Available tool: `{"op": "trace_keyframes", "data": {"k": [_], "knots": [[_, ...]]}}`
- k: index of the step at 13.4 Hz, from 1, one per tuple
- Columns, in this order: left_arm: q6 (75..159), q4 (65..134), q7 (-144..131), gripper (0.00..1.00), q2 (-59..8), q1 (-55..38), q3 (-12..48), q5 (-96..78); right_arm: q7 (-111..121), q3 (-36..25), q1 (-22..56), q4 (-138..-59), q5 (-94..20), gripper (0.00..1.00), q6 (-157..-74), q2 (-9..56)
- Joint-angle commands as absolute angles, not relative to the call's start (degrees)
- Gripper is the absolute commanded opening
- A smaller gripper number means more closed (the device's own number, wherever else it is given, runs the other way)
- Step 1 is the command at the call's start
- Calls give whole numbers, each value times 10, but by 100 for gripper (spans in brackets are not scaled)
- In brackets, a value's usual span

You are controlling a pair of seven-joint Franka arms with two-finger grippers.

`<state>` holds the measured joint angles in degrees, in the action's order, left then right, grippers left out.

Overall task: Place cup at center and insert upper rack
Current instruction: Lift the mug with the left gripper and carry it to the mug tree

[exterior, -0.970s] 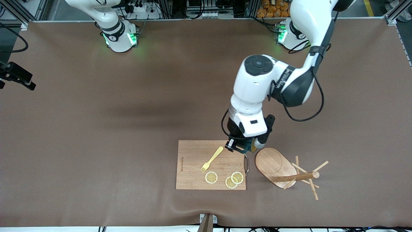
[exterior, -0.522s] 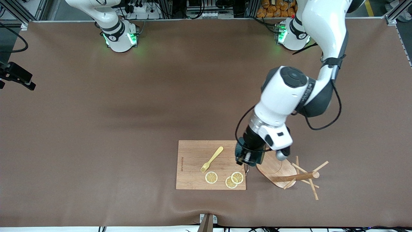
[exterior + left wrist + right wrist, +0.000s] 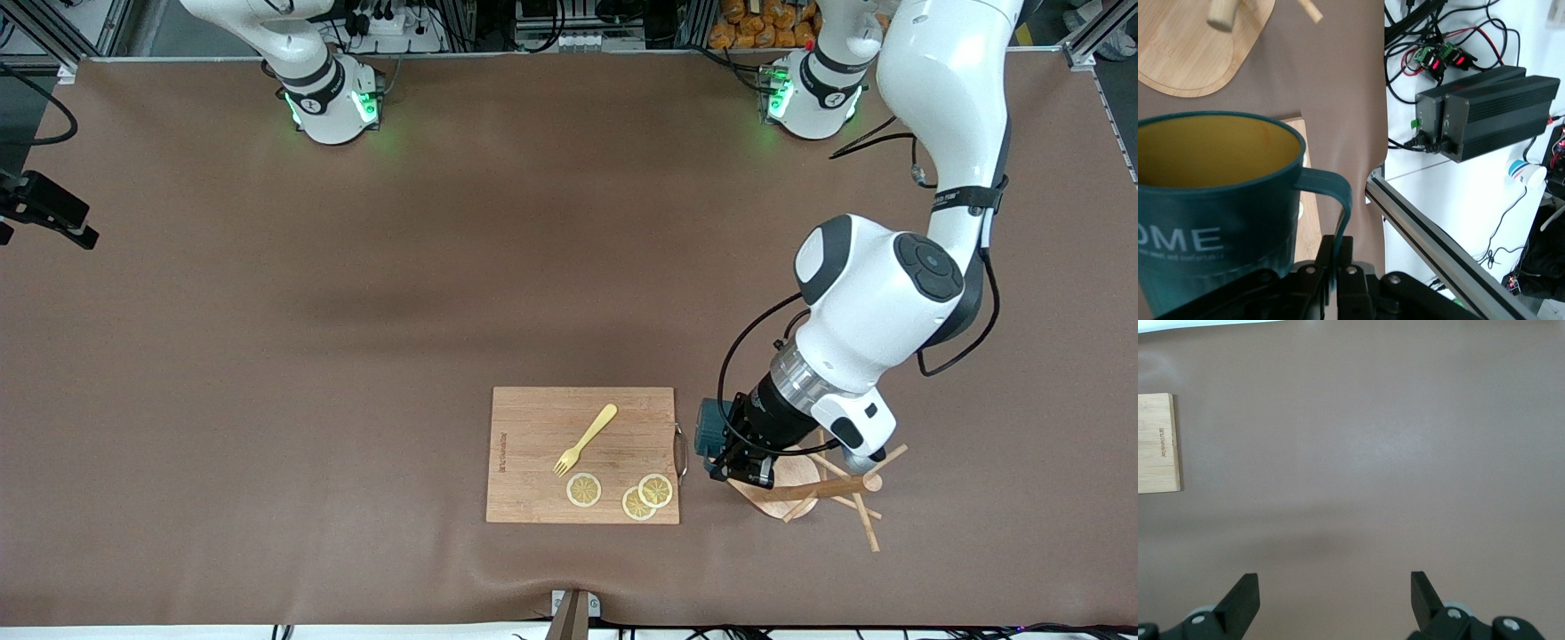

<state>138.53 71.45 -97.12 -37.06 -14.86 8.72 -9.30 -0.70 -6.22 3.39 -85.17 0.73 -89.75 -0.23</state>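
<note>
Left pincer carried cup over rack.

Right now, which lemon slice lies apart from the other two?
The lemon slice toward the right arm's end of the cutting board; the other two overlap.

left arm reaches from its base down toward the front camera's edge of the table, wrist tilted; left gripper clamped on the cup by its handle, held in the air. right arm waits near its base; right gripper fingers spread wide, holding nothing.
</note>
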Motion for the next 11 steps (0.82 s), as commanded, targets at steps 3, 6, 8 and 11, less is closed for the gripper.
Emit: {"op": "trace_keyframes", "data": {"k": [3, 6, 8, 11], "knots": [[1394, 732, -943, 0, -367, -134, 92, -114, -14, -63, 36, -843, -2, 100, -889, -1], [1390, 736, -941, 0, -363, -127, 92, -114, -14, -63, 36, -843, -2, 100, -889, -1], [1387, 737, -940, 0, -362, -119, 92, -114, -14, -63, 36, -842, -2, 100, -889, -1], [1383, 739, -937, 0, -360, -109, 92, -114, -14, -63, 36, -842, -3, 100, -889, -1]]}}
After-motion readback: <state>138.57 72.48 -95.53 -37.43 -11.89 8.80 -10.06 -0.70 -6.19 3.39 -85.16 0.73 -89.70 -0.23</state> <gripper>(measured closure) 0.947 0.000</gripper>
